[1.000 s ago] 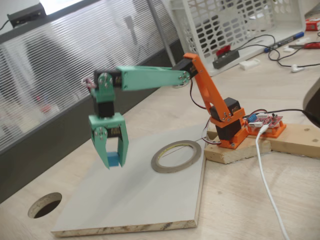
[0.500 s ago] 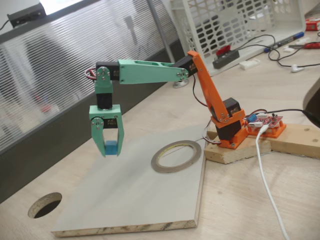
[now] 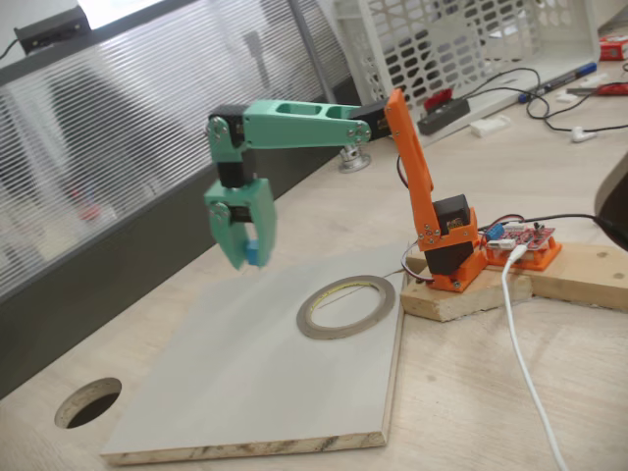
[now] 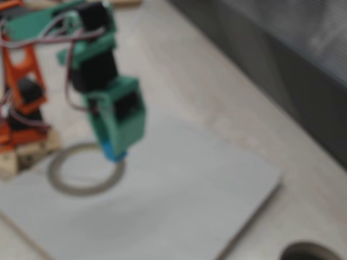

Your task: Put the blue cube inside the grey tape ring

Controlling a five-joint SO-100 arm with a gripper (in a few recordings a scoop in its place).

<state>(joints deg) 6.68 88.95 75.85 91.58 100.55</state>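
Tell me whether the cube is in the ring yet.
Out. The claw holds the cube in the air, up and left of the ring in a fixed view.

My orange upper arm (image 3: 420, 186) rises steeply from its base at the right, and my green forearm (image 3: 299, 125) reaches level toward the left. My wrist bends straight down, so my gripper (image 3: 247, 253) hangs in the air, fingers (image 4: 116, 127) pinched on the blue cube (image 3: 255, 251).
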